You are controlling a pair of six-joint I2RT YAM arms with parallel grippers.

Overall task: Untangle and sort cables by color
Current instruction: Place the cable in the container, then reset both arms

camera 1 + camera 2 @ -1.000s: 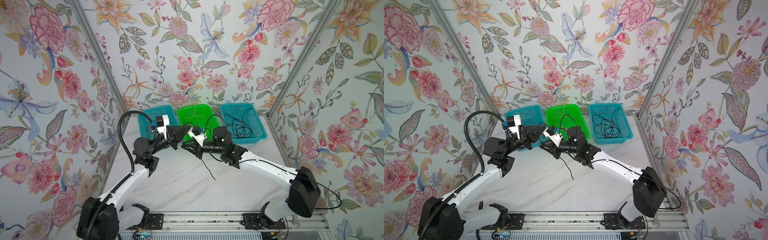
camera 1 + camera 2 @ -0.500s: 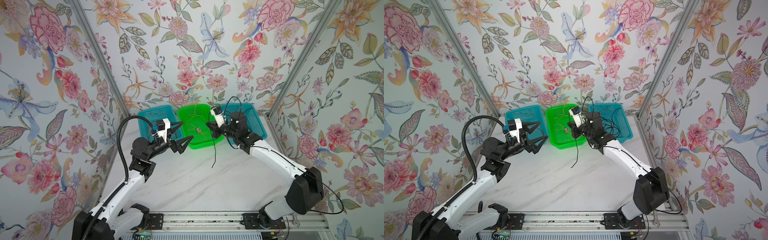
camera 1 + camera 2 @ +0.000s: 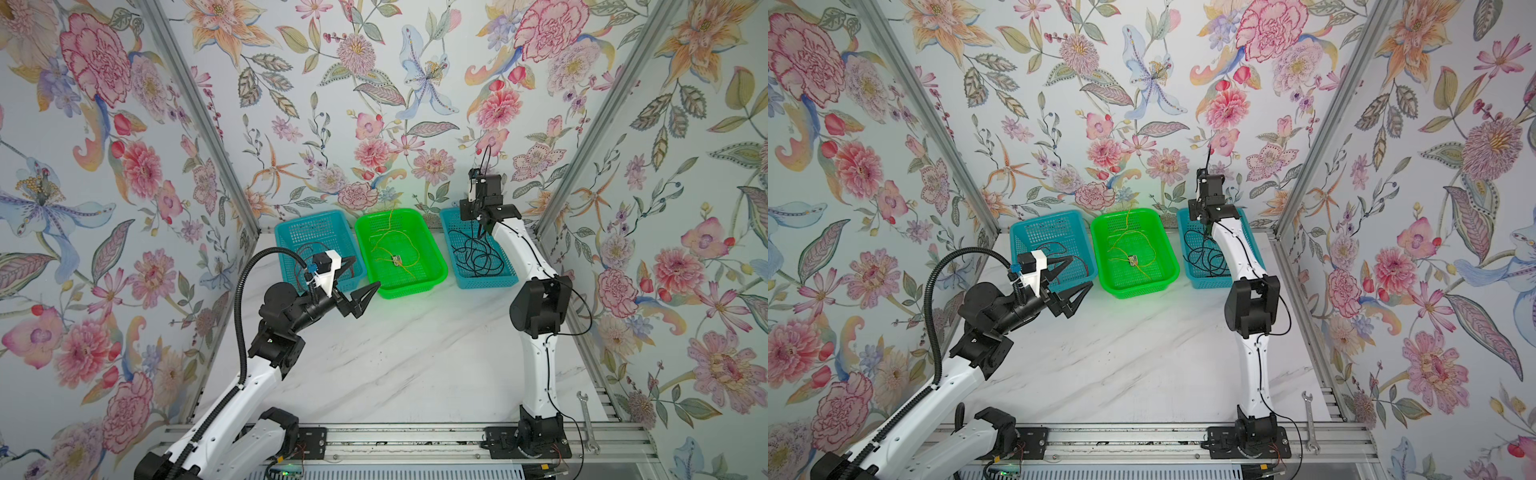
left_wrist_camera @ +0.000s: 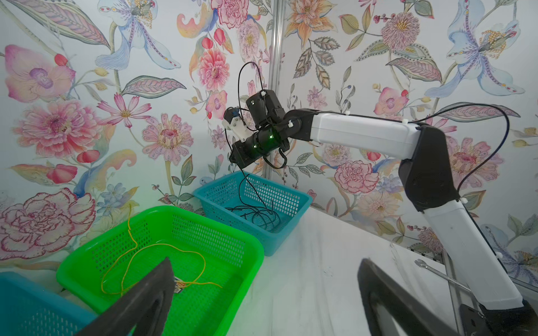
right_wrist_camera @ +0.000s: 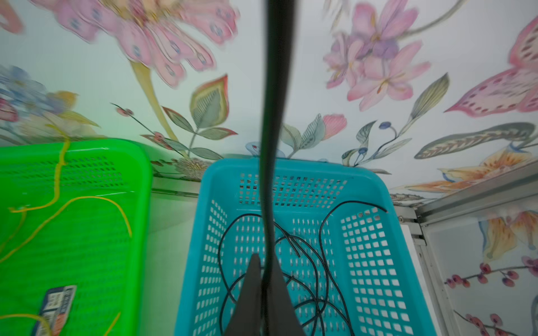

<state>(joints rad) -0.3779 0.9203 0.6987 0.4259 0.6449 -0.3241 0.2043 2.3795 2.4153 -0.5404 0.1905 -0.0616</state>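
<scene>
Along the back of the white marbled desk (image 3: 395,353), three baskets stand side by side, with an arm reaching in from each side.

- **Left blue basket** (image 3: 316,230): holds thin red cables (image 3: 1059,244).
- **Green basket** (image 3: 409,287): stands in the middle and holds looping yellow cables (image 3: 390,241) and a small label (image 3: 396,261).
- **Right blue basket** (image 3: 486,280): holds a loose coil of black cables (image 3: 473,257).
- **Left end effector** (image 3: 366,271): hovers near the front corners of the left blue basket and the green basket. It is released, with its jaws spread wide and nothing between them, as the left wrist view confirms (image 4: 265,261).
- **Right end effector** (image 5: 264,261): hangs above the right blue basket, pointing forward and slantwise down, clenched on one black cable (image 4: 243,186). This cable runs from the fingers down into the coil, and its other part rises close past the wrist camera.
- **Wrench** (image 3: 587,419): lies by the metal rail at the front right edge.
</scene>
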